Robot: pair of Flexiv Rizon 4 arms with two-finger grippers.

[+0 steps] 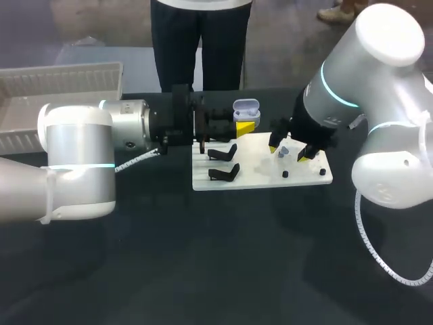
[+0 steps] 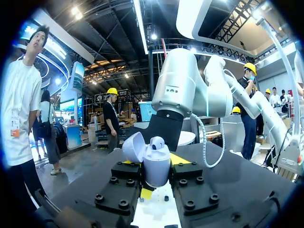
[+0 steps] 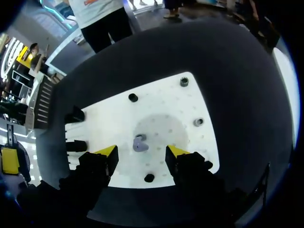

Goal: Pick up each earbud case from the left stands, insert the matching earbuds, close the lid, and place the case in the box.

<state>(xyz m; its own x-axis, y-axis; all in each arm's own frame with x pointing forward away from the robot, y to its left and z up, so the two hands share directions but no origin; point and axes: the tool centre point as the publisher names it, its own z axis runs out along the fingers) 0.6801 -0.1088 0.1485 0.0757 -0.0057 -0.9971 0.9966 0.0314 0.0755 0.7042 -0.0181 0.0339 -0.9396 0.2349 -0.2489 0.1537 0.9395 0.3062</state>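
My left gripper is shut on a pale lilac earbud case and holds it upright over the back edge of the white board. In the left wrist view the case sits between the fingers with its lid open and one earbud in it. My right gripper hangs low over the board's right part. Its yellow fingertips stand apart on either side of a small lilac earbud that lies on the board, and neither tip touches it.
Two black stands are on the board's left part. Small black pegs dot the board around the earbud. A white box stands at the table's back left. The table top is dark.
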